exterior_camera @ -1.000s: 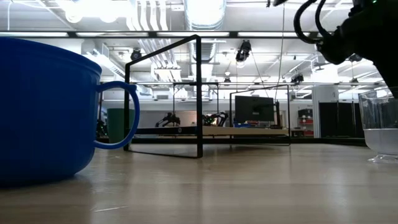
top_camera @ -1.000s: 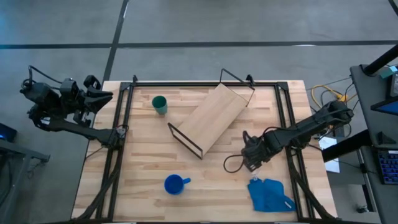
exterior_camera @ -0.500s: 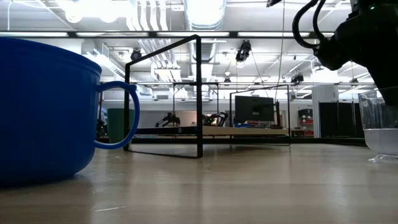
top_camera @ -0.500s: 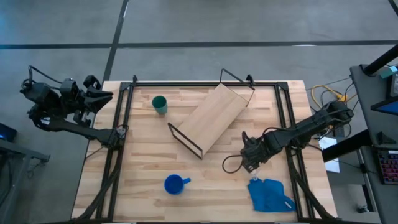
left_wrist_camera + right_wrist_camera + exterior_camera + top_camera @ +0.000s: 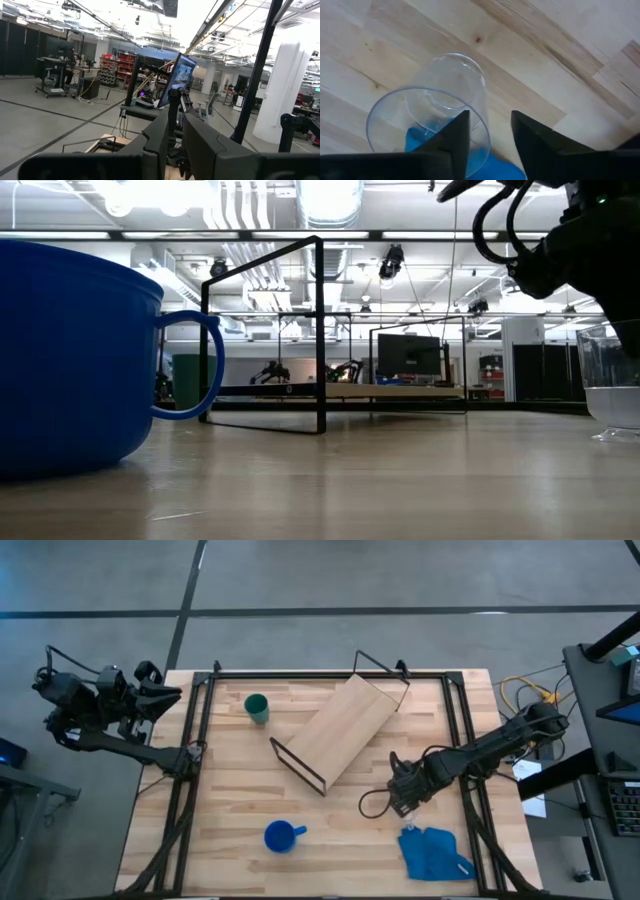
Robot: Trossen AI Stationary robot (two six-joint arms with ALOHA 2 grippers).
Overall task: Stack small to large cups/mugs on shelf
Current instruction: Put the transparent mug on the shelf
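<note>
In the high view, the left end effector (image 5: 150, 698) waits parked upper left, opening indeterminable, the green cup (image 5: 257, 707), blue mug (image 5: 281, 836) and shelf (image 5: 340, 731) stand untouched, and lower right the right end effector (image 5: 487, 131), fingers narrowly parted, straddles the glass cup (image 5: 432, 112) rim for pickup.

Bright, even overhead light falls on the bench (image 5: 240, 780), leaving only soft shadows. In the low view ceiling lamps (image 5: 330, 195) glare white, and the blue mug (image 5: 70, 360) looms large and soft-edged. Beyond the left end effector (image 5: 175, 145), itself blurred, the hall's ceiling lights wash out.
</note>
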